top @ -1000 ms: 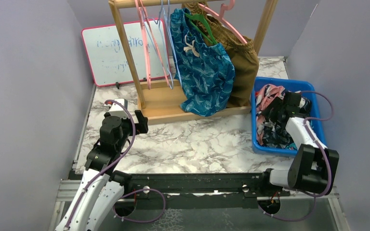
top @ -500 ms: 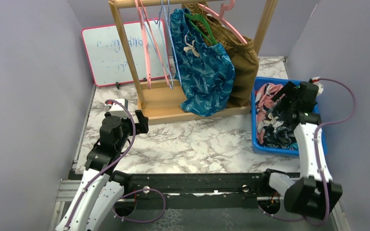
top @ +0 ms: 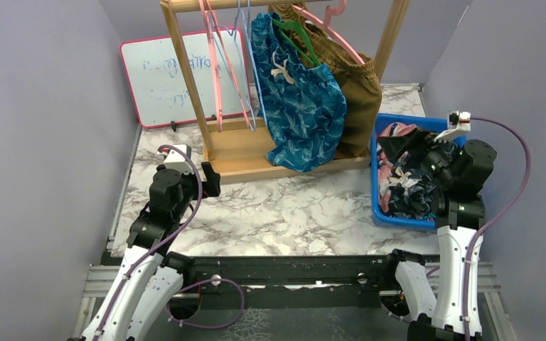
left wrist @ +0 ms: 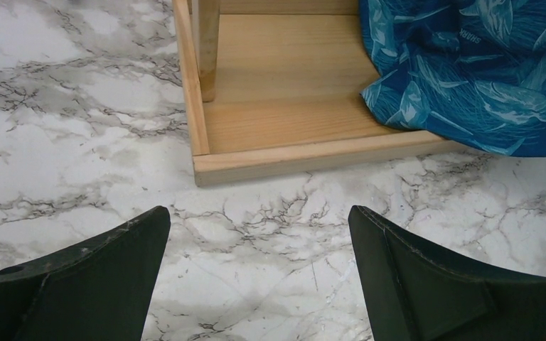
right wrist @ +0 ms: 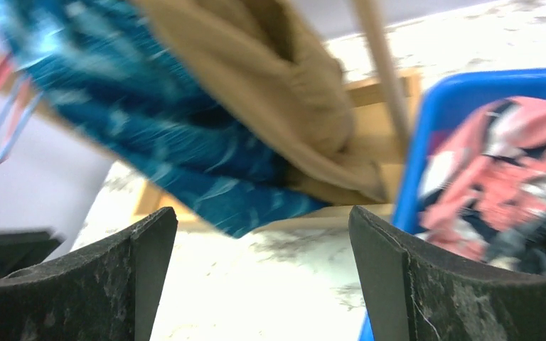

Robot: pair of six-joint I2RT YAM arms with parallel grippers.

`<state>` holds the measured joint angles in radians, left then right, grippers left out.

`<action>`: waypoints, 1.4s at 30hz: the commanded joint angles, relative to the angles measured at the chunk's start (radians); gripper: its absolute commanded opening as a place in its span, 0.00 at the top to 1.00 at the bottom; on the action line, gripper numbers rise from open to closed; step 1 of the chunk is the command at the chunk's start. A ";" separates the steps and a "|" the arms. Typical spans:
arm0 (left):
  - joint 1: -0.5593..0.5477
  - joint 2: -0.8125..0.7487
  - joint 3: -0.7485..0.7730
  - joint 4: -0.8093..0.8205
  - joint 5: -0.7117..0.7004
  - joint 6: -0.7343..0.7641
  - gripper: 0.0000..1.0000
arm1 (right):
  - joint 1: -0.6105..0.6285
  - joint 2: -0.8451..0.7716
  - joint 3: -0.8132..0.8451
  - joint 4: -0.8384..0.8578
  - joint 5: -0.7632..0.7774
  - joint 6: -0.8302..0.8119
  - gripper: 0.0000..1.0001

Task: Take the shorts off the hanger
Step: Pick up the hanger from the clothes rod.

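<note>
Teal-blue patterned shorts (top: 304,106) hang on a green hanger (top: 295,35) from the wooden rack (top: 185,78). Behind them, brownish-orange shorts (top: 361,99) hang on a pink hanger (top: 330,34). Both pairs also show in the right wrist view, the teal pair (right wrist: 185,156) blurred and the brown pair (right wrist: 277,106) beside it. My right gripper (top: 392,145) hovers open and empty over the blue bin's left side, pointing towards the rack (right wrist: 263,213). My left gripper (top: 210,179) rests open and empty above the marble, just short of the rack's base (left wrist: 259,213). The teal hem (left wrist: 469,78) drapes over that base.
A blue bin (top: 378,192) at the right holds several loose shorts, pink-and-navy (top: 398,135) and black patterned (top: 405,192). Empty pink (top: 217,78) and blue (top: 249,71) hangers hang at the rack's left. A whiteboard (top: 160,82) leans on the back wall.
My right arm has lifted out of the bin and its gripper has turned left towards the rack, empty. The left arm has barely moved.
</note>
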<state>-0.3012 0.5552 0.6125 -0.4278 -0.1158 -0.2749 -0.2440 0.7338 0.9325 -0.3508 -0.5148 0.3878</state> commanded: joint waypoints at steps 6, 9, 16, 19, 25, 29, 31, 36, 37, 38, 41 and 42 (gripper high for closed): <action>0.005 -0.008 0.000 0.028 0.021 0.002 0.01 | -0.002 -0.016 0.135 -0.051 -0.630 -0.092 0.09; 0.005 -0.013 0.000 0.027 0.019 0.000 0.01 | -0.002 0.011 0.158 -0.074 -0.768 -0.062 0.11; 0.005 -0.015 0.001 0.026 0.028 -0.001 0.01 | -0.001 0.062 0.221 -0.273 -0.735 -0.151 0.15; 0.006 -0.016 0.001 0.027 0.031 0.000 0.01 | 0.001 0.097 0.253 -0.338 -0.725 -0.185 0.19; 0.005 -0.029 -0.002 0.027 0.026 0.000 0.01 | 0.005 0.103 0.282 -0.334 -0.727 -0.170 0.19; 0.005 -0.027 -0.002 0.028 0.031 -0.001 0.01 | 0.012 0.142 0.280 -0.379 -0.669 -0.194 0.21; 0.005 -0.024 -0.003 0.028 0.033 -0.001 0.01 | 0.028 0.153 0.275 -0.390 -0.624 -0.207 0.21; 0.005 -0.019 -0.002 0.028 0.033 0.000 0.01 | 0.173 0.186 0.223 -0.355 -0.449 -0.186 0.23; 0.005 -0.017 -0.002 0.029 0.033 -0.001 0.01 | 0.226 0.194 0.208 -0.332 -0.394 -0.172 0.23; 0.005 -0.015 -0.002 0.029 0.033 0.000 0.01 | 0.275 0.200 0.192 -0.303 -0.344 -0.152 0.23; 0.005 -0.010 -0.002 0.026 0.033 0.002 0.01 | 0.395 0.211 0.151 -0.211 -0.264 -0.113 0.23; 0.005 -0.010 -0.002 0.027 0.033 0.002 0.01 | 0.426 0.216 0.148 -0.186 -0.234 -0.097 0.23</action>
<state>-0.3012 0.5426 0.6125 -0.4278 -0.1013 -0.2756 0.0834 0.9447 1.1072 -0.6537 -0.9234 0.2333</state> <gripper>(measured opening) 0.990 0.771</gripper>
